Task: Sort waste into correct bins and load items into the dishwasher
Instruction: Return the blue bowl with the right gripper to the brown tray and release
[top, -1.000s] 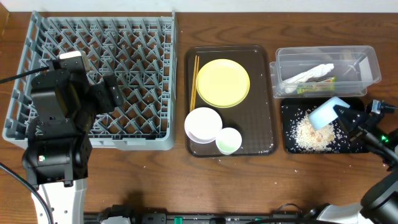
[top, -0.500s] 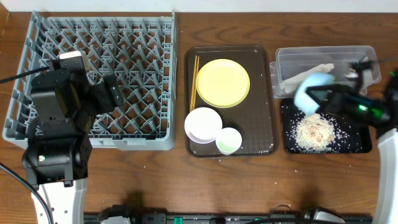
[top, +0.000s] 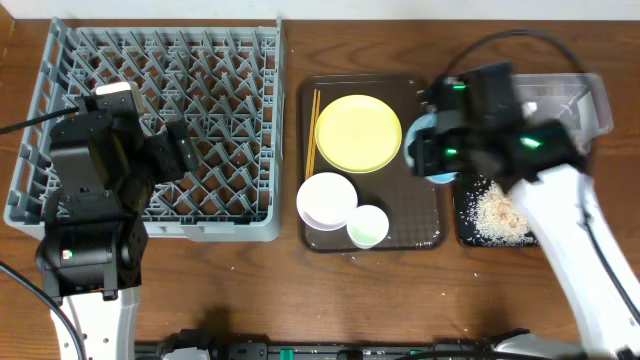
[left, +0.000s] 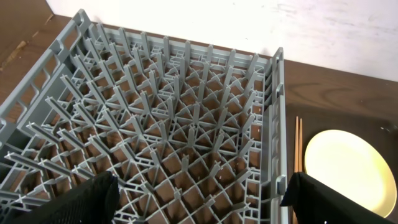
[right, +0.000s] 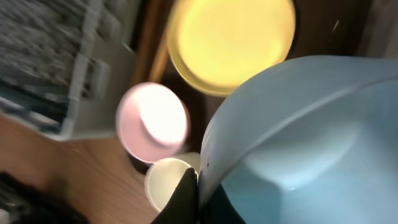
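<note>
Right end effector (right: 194, 193) pinching blue bowl (right: 292, 137), blurred

Table (top: 250, 290) carries dish rack (top: 200, 90), brown tray (top: 400, 228), tub (top: 590, 95), black tray (top: 465, 232).

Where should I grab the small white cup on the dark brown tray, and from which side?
Pinch the small white cup by its rim from straight above, one finger inside, one outside: it stands upright, mouth open. Probably use the rim's right side, away from the white round bowl crowding its far-left side, where the dark brown serving tray lies bare.
</note>
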